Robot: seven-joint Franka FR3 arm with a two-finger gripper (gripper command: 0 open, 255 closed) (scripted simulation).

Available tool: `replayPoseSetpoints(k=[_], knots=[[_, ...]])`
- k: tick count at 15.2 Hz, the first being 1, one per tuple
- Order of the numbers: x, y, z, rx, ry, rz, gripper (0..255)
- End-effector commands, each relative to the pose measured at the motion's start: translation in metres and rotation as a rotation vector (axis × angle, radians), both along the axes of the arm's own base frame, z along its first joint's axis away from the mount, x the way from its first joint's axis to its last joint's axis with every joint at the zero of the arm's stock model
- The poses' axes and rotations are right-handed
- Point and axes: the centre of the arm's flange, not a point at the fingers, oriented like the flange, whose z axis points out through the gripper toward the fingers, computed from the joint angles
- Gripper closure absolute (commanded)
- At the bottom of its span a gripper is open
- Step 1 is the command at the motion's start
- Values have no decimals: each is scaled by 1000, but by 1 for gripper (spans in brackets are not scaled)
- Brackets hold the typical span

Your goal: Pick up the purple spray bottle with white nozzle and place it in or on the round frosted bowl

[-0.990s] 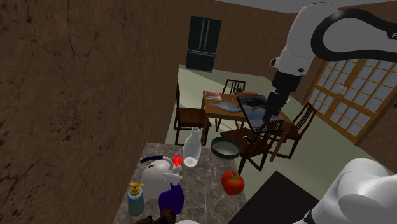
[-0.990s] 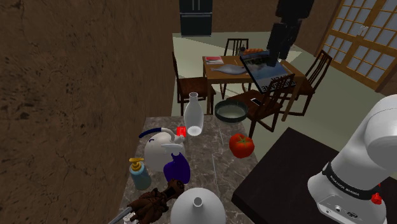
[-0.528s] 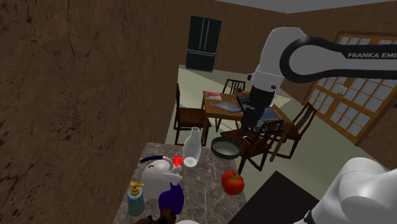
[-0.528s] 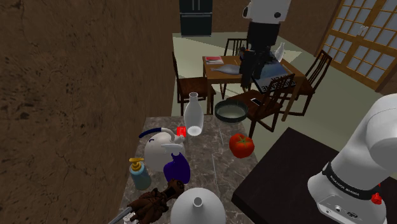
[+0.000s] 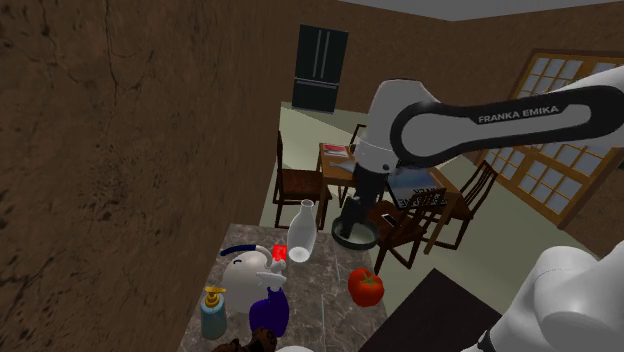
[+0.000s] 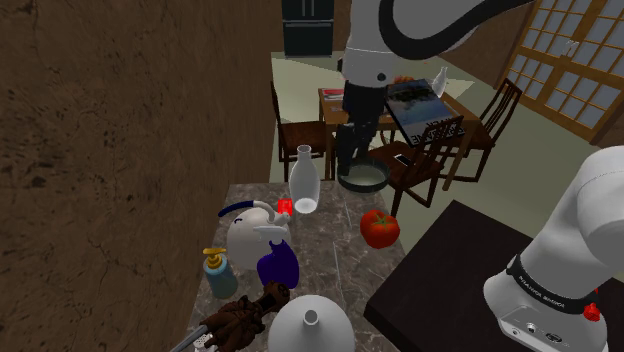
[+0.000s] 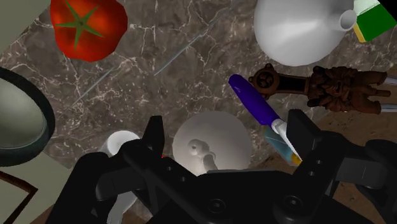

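So far, nothing of the job is done. The marble counter (image 5: 322,310) carries everything, and the arm (image 5: 450,125) hangs above its far end. The bowl (image 6: 362,177) sits empty at that far edge. The purple bottle (image 6: 277,266) stands well apart from it, just beside a white jug (image 6: 245,235). My gripper (image 7: 230,135) is spread wide and holds nothing. Grasping, lifting and placing all remain.

a dark marble counter (image 5: 322,312) carries everything. at its far end sit a round dark-rimmed bowl (image 6: 376,186) and a clear glass bottle (image 5: 301,232), with a small red object (image 5: 280,252) just beside the bottle. a tomato (image 5: 366,287) lies toward the counter's right edge. nearer stand a white round jug (image 5: 245,272), the purple spray bottle (image 5: 270,310), a pump dispenser (image 5: 213,314), a brown figure (image 6: 245,315) and a white vase (image 6: 310,328).
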Motion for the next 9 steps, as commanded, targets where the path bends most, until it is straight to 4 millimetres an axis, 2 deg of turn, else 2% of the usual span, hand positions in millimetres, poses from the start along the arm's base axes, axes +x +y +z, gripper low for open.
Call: replayPoseSetpoints(k=[1, 9], knots=[[12, 18, -17, 13, 0, 20, 0], [47, 89, -83, 62, 3, 101, 0]])
